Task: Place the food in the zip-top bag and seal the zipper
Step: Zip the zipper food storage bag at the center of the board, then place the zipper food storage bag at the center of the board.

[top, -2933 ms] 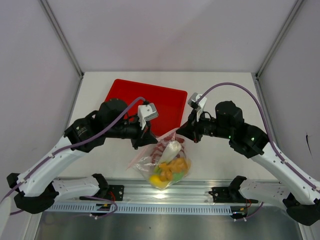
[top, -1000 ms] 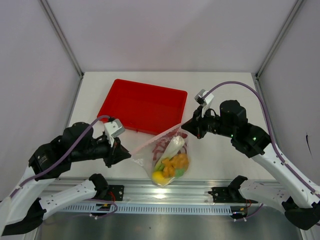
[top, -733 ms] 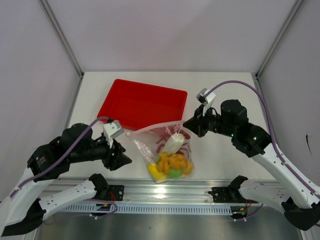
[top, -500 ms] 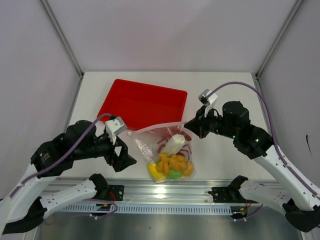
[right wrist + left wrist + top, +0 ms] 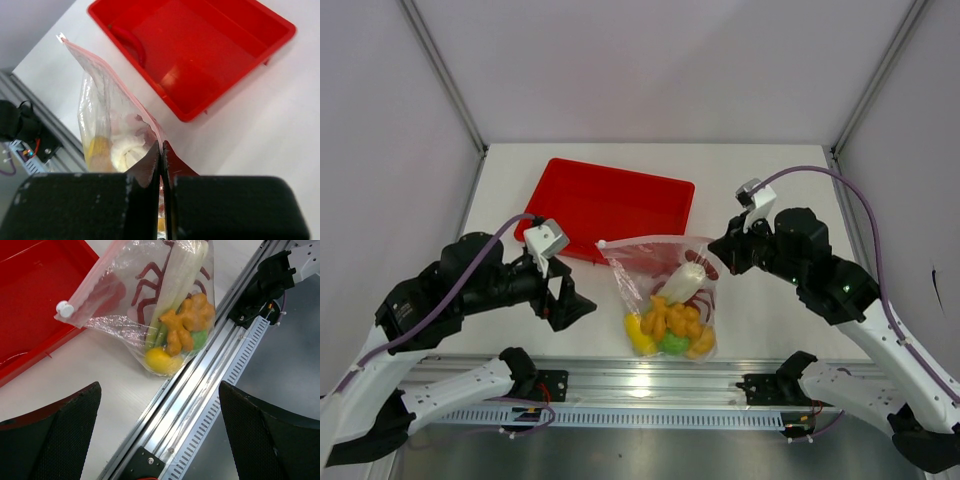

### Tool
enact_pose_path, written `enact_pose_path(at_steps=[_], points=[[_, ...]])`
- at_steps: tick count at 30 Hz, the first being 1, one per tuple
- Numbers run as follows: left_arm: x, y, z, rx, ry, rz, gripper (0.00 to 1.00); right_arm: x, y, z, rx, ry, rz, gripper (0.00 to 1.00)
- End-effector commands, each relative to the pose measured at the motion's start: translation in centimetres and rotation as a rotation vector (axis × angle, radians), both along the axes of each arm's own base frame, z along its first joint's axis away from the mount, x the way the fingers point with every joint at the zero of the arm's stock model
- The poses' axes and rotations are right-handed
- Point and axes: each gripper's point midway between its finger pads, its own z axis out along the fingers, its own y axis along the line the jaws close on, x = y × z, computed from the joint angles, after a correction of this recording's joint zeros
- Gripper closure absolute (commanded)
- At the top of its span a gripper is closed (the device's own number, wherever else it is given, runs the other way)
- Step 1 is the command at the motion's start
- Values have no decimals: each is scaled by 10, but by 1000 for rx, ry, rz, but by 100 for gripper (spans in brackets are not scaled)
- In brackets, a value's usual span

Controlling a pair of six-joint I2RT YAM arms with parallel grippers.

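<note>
The right gripper (image 5: 161, 165) is pressed together on the right end of the zipper (image 5: 655, 241), holding that corner of the zip-top bag (image 5: 665, 285) up. The left gripper (image 5: 568, 300) stands spread wide and holds nothing, left of the bag and apart from it. The bag's loaded bottom sits on the table (image 5: 760, 190) close to the near edge, just beside the metal rail (image 5: 200, 380). The leek (image 5: 177, 275), the orange ruffled piece (image 5: 187, 322) and a yellow fruit (image 5: 159, 360) are inside. The white slider (image 5: 64, 308) is at the left end of the strip, but I cannot tell whether the seal is closed along its whole length. The main risk I see is that single-corner hold. The film is thin and slippery, and the weight of the food could drag it out of the pinch, so the bag would slump toward the rail. If any part of the mouth is unsealed, that slump would spill produce. A careless approach by the left gripper could shove the bag or snag loose film instead of the strip. What looks like a red chilli (image 5: 132, 45) lies in the red tray (image 5: 610, 190), so sealing now may leave food out.
</note>
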Motion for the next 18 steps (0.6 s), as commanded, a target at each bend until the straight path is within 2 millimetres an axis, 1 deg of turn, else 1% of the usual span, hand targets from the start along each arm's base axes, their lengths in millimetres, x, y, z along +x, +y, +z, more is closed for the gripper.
enact_pose_path(at_steps=[1,6,7,9,12,13,15,16,18], points=[[4,-4,16,-41,-41,-6,1,19,-20,11,13,-39,-141,100],[1,-5,15,-54,-39,-16,1,35,-37,0,-5,-5,-225,100],[2,-6,12,-49,-34,-18,1,43,-46,-4,-7,7,-266,100],[0,-6,12,-55,-32,-22,0,53,-57,-10,7,34,-311,100],[-1,-7,12,-61,-31,-30,0,63,-71,-17,12,51,-360,100],[-1,-7,12,-63,-32,-30,0,70,-81,-19,11,57,-400,100],[-2,-9,8,-58,-21,-41,1,76,-90,-24,12,62,-426,100],[-3,-10,11,-67,-26,-45,1,79,-94,-27,12,67,-442,100],[-4,-12,6,-59,-17,-58,1,87,-106,-33,17,73,-479,100]])
